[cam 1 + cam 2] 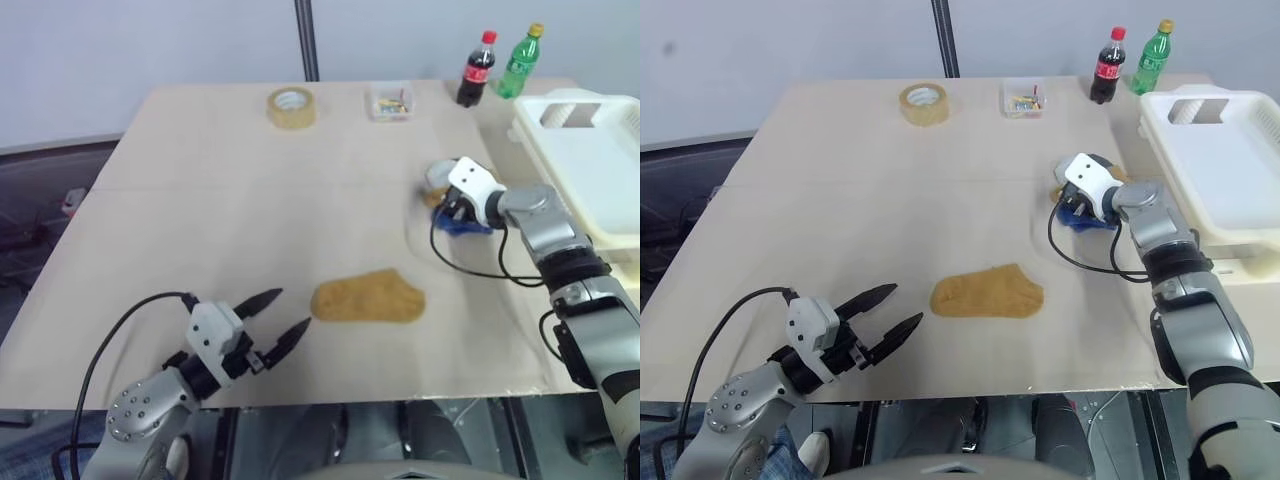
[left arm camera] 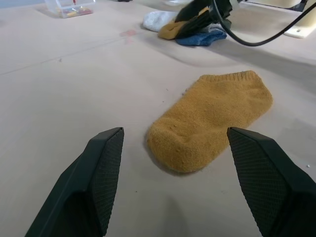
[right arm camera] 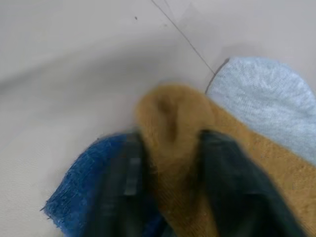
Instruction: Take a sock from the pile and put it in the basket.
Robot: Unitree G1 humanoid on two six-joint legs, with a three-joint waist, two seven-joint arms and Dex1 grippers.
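Observation:
The pile (image 1: 437, 186) lies on the table at the right, beside the white basket (image 1: 590, 165). It shows a light grey sock (image 3: 266, 98), a blue sock (image 3: 84, 182) and a mustard-yellow sock (image 3: 170, 118). My right gripper (image 3: 170, 163) is down on the pile, its two fingers pinched on a raised fold of the mustard sock. A second mustard sock (image 1: 367, 297) lies flat in the middle of the table. My left gripper (image 1: 278, 318) hovers open at the table's front left, pointing toward that flat sock (image 2: 212, 118) and apart from it.
At the table's far edge stand a tape roll (image 1: 291, 106), a small clear box (image 1: 390, 102), a cola bottle (image 1: 477, 68) and a green bottle (image 1: 520, 60). A black cable (image 1: 470, 262) loops in the air from my right gripper back to the arm.

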